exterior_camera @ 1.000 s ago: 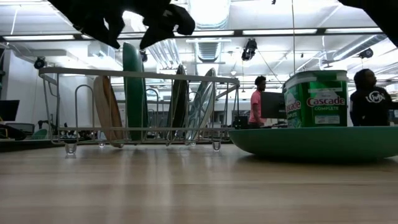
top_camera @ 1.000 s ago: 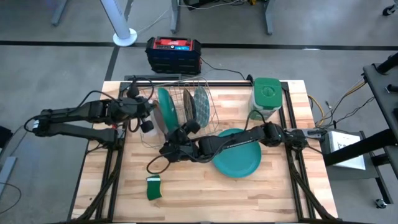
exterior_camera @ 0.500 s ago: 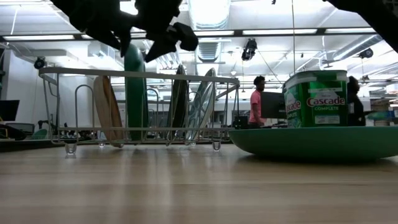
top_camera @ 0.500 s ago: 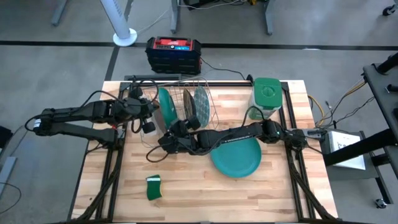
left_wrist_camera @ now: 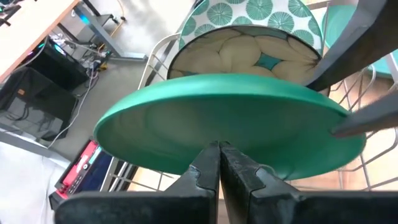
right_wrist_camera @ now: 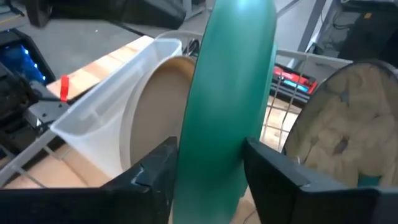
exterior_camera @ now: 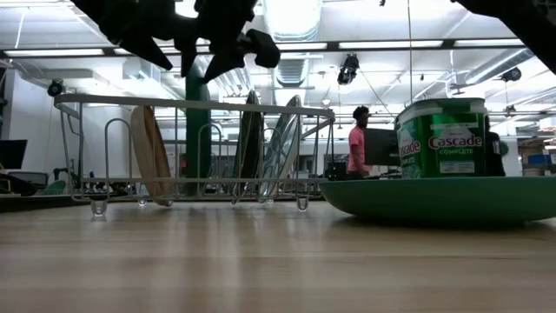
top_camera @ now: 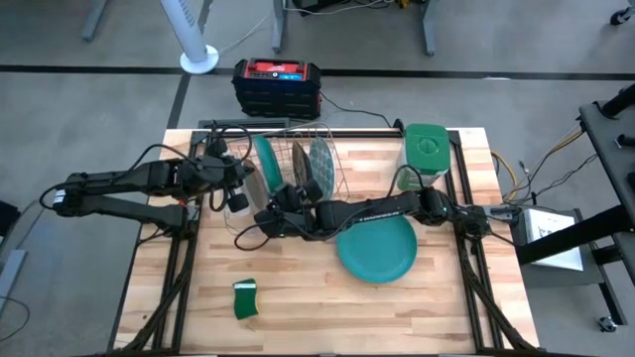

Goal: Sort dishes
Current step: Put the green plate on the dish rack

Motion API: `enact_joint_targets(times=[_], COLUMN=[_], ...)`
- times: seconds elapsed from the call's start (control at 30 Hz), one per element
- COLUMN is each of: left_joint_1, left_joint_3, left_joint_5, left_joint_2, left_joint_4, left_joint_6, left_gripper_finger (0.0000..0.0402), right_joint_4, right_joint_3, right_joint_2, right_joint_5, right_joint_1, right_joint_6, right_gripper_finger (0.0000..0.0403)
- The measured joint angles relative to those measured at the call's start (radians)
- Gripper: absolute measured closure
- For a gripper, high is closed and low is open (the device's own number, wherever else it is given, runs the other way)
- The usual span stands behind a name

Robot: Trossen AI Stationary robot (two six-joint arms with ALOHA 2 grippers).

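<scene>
1. Plates are mid-sort on the wooden table (top_camera: 298,307): one teal plate (top_camera: 378,250) lies flat right of the table's middle, apart from the wire dish rack (top_camera: 296,159) at the back edge.
2. Still standing in the rack are a green plate (right_wrist_camera: 227,93), a tan plate (right_wrist_camera: 158,118) beside it, and two more upright plates behind: a dark-rimmed one (right_wrist_camera: 345,124) with a beige petal pattern and one with a teal fan pattern (left_wrist_camera: 255,15). By my reckoning one dish is out and about four are left.
3. My right gripper (right_wrist_camera: 208,171) reaches across the table to the rack's front, its two fingers straddling the rim of the green plate with a narrow gap each side; I cannot tell whether the pads have bitten yet, so I count this as closing in, not holding.
4. My left gripper (left_wrist_camera: 219,168) waits at the rack's left end, fingers pressed together on nothing, its tips just in front of the same green plate's edge.
5. Around the work: a green lidded canister (top_camera: 427,151) at the back right corner, a small green sponge (top_camera: 245,298) near the front edge, and a red-and-black box (top_camera: 277,86) on the floor beyond the table.
6. In the way, as I judge it: the rack's wires and the tan plate close beside the green one leave little room, and my left gripper sits near the lifting path. A person (exterior_camera: 357,139) stands in the room beyond, far from the table.
</scene>
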Motion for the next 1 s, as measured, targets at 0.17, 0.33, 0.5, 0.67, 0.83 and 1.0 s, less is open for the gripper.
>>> enact_joint_targets(times=[0.17,0.33,0.5,0.67,0.83,1.0], left_joint_1=[0.0,0.0,0.0,0.0,0.0,0.0], left_joint_3=[0.0,0.0,0.0,0.0,0.0,0.0], left_joint_5=[0.0,-0.001,-0.002,-0.002,-0.002,-0.002], left_joint_2=[-0.004,-0.025,-0.054,-0.079,-0.091,-0.097], left_joint_4=[0.004,0.005,0.015,0.034,0.038,-0.002], left_joint_6=[-0.015,-0.02,-0.026,-0.034,-0.033,-0.014], left_gripper_finger=[0.0401,0.0401,0.0401,0.0401,0.0401,0.0401], right_joint_4=[0.023,0.034,0.028,0.016,0.012,0.013], right_joint_3=[0.0,-0.001,0.027,0.035,0.045,0.045], right_joint_2=[-0.01,-0.024,-0.025,-0.02,-0.023,-0.023], right_joint_5=[0.013,-0.003,-0.03,-0.029,-0.025,-0.081], right_joint_1=[-0.009,-0.01,-0.011,-0.017,-0.017,0.003], right_joint_6=[-0.048,-0.098,-0.152,-0.177,-0.181,-0.277], right_gripper_finger=[0.0304,0.0336,0.0386,0.0402,0.0403,0.0403])
